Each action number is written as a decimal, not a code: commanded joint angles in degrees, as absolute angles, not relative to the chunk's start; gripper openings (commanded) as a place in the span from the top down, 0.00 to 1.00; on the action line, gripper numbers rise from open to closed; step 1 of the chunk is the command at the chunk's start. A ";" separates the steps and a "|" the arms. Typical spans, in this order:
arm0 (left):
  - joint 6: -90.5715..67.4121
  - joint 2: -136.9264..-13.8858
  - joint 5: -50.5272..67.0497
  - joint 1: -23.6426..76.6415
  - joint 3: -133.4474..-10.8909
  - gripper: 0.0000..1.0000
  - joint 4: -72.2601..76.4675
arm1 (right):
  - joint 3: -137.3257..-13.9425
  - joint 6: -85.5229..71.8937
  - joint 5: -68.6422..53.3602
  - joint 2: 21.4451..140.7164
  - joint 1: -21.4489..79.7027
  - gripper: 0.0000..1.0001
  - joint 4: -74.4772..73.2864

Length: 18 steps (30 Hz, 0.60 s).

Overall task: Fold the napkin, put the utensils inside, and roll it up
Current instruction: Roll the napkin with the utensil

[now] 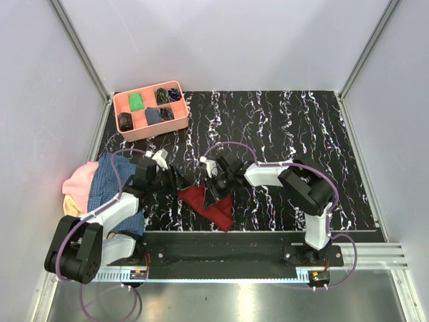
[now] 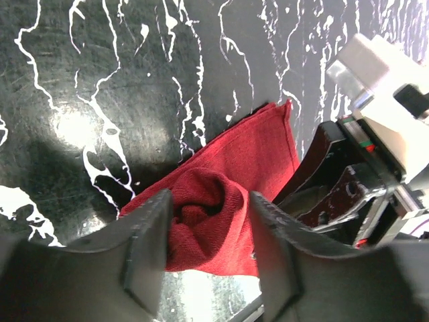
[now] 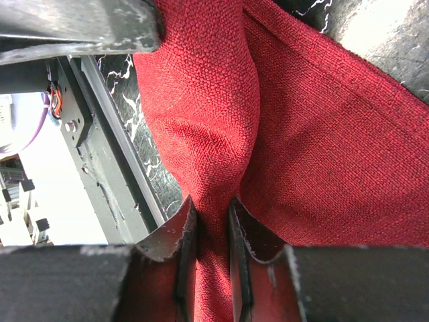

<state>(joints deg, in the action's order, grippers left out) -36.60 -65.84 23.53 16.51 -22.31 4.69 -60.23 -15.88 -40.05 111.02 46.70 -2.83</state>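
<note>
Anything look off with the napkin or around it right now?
Yes: the napkin is bunched, not flat, its near corner reaching the table's front edge. The right gripper pinches a ridge of it; the left gripper brackets a lumpy rolled end. No utensils show.

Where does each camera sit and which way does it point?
Top external: above and behind the robot, looking down on the black table; left arm and right arm show, bases nearest.
Left wrist: on the left arm, facing down along the left tool, which is open around the napkin's bunched end.
Right wrist: on the right arm, close over the napkin; the right tool pinches a fold.
Shared: all three see the napkin; left wrist also catches the right tool.
</note>
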 commanded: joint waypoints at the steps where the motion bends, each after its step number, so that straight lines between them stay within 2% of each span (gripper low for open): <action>1: -36.21 -65.66 25.05 16.87 -21.45 0.55 7.56 | -61.08 -14.77 -36.56 112.85 47.02 0.79 -4.83; 5: -35.86 -66.71 24.79 16.87 -21.27 0.80 7.21 | -61.00 -14.77 -35.95 112.24 47.11 0.75 -5.27; 6: -35.42 -66.80 24.79 16.87 -21.18 0.91 6.95 | -61.00 -14.85 -36.03 111.80 46.94 0.73 -5.36; 8: -34.98 -66.97 24.70 16.96 -21.01 1.00 6.86 | -61.17 -15.20 -36.04 111.27 46.76 0.60 -5.62; 10: -34.89 -66.80 24.35 17.14 -20.83 1.00 6.77 | -61.61 -15.73 -36.47 110.48 46.41 0.47 -5.89; 13: -34.72 -66.10 24.00 17.31 -20.92 1.00 6.50 | -62.31 -16.34 -37.26 109.07 45.62 0.37 -6.06; 18: -34.37 -65.39 23.12 17.67 -21.09 1.00 5.10 | -63.63 -17.57 -38.76 107.49 45.00 0.30 -5.98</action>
